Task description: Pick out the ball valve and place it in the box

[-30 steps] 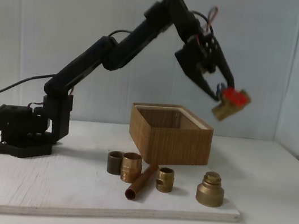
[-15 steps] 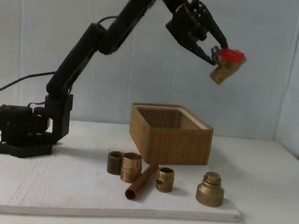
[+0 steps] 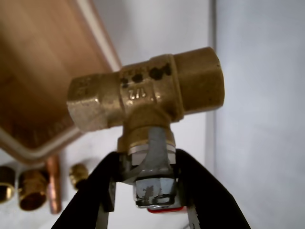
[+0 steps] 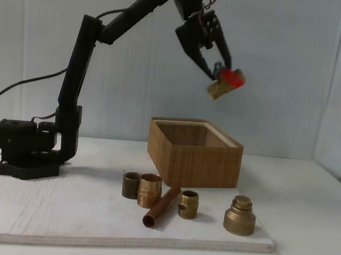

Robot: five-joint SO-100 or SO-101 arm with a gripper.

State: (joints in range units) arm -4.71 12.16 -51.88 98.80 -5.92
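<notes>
My gripper [image 4: 221, 72] hangs high in the air, shut on the ball valve [image 4: 225, 84], a brass body with a red handle. In the fixed view the valve hovers well above the square brown box [image 4: 194, 152], over its right half. The wrist view shows the brass valve body [image 3: 147, 93] crosswise in front of my black fingers [image 3: 95, 191], which clamp its silver nut [image 3: 153, 186] and stem, with a sliver of red handle below. The box's [image 3: 38, 86] ribbed interior lies at the upper left of that view.
In front of the box on the white board [image 4: 45, 211] lie two brass fittings [image 4: 143, 187], a copper pipe piece [image 4: 161, 207], a small brass fitting [image 4: 188, 204] and a larger stepped brass fitting [image 4: 240, 216]. The arm's base [image 4: 26, 149] stands at the left.
The arm has swung back to the left and folded more upright, carrying the valve from right of the box to above it.
</notes>
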